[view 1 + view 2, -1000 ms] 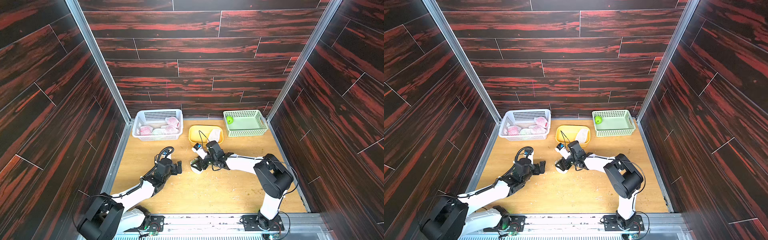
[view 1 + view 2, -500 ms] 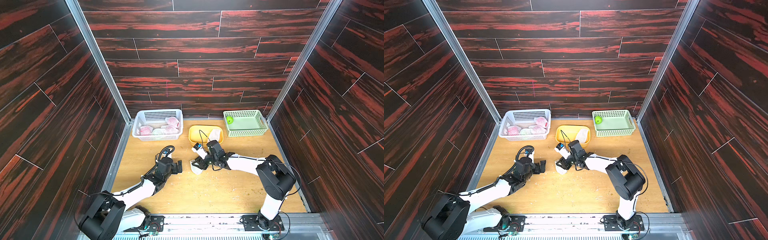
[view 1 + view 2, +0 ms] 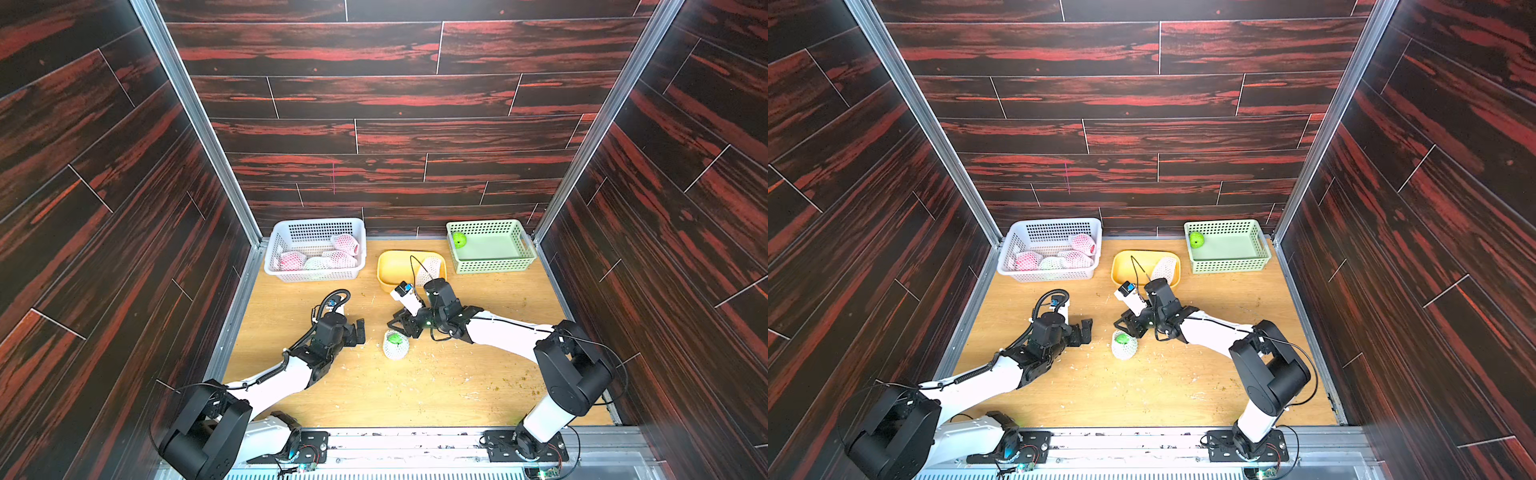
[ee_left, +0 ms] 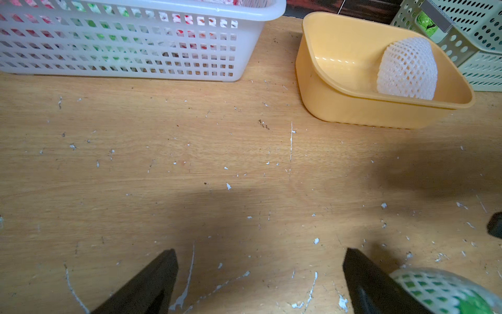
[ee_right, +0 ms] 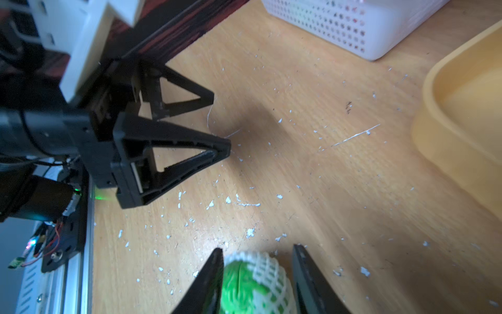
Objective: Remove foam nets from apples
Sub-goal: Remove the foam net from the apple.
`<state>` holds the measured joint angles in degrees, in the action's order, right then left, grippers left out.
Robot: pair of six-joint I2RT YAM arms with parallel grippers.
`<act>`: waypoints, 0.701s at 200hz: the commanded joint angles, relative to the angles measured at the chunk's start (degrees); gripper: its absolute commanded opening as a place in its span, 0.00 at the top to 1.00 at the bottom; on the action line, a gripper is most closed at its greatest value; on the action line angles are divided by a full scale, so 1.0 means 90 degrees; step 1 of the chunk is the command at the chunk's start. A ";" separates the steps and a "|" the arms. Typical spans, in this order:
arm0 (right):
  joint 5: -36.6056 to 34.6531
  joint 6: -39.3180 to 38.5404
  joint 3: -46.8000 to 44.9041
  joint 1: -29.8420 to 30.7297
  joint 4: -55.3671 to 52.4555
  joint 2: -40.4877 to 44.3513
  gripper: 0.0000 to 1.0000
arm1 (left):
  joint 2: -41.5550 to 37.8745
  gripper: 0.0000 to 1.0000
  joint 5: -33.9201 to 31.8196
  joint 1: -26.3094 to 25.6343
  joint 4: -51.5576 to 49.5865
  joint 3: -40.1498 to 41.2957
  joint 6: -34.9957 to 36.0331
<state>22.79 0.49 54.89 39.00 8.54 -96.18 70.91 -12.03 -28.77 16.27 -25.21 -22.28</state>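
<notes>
A green apple in a white foam net stands on the wooden table, seen in both top views. My right gripper reaches over it from behind and hangs part open just above it, not gripping it. My left gripper hovers open just left of it, with only bare table between its fingers. That netted apple shows beside one left finger. Several more netted apples lie in the white basket.
A yellow tub behind the grippers holds one empty foam net. At the back right a green basket holds a bare green apple. White foam crumbs litter the table. Dark wood walls close in both sides.
My right gripper's jaws have narrowed above the netted green apple. The left gripper has edged slightly toward it and stays open.
</notes>
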 commanded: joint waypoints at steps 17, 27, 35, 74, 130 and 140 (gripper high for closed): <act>0.0253 0.0212 -0.0085 -0.0096 -0.0084 0.0314 0.46 | 0.0059 0.00 0.0026 -0.0006 -0.0101 -0.0236 0.0025; 0.0300 0.0303 -0.0068 -0.0116 -0.0221 0.0387 0.45 | 0.0055 0.00 0.0038 -0.0006 -0.0099 -0.0236 0.0042; 0.0270 0.0385 0.0018 -0.0135 -0.0439 0.0396 0.43 | 0.0070 0.00 0.0048 -0.0006 -0.0113 -0.0248 0.0070; 0.0030 0.0345 0.0469 -0.0201 -0.1927 0.0385 0.41 | 0.0099 0.00 0.0423 -0.0006 -0.0351 -0.0451 0.0359; -0.0031 0.0340 0.0964 -0.0198 -0.2820 -0.0021 0.50 | 0.0418 0.01 0.1483 -0.0077 -0.0197 -0.0724 0.0779; 0.0076 0.0386 0.0998 -0.0200 -0.2766 -0.0098 0.52 | 0.0483 0.01 0.1542 -0.0129 -0.0197 -0.0766 0.0832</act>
<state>22.02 3.22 61.82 37.47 -13.28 -94.83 73.97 -2.31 -29.08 14.17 -30.06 -16.58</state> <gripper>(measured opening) 0.499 0.993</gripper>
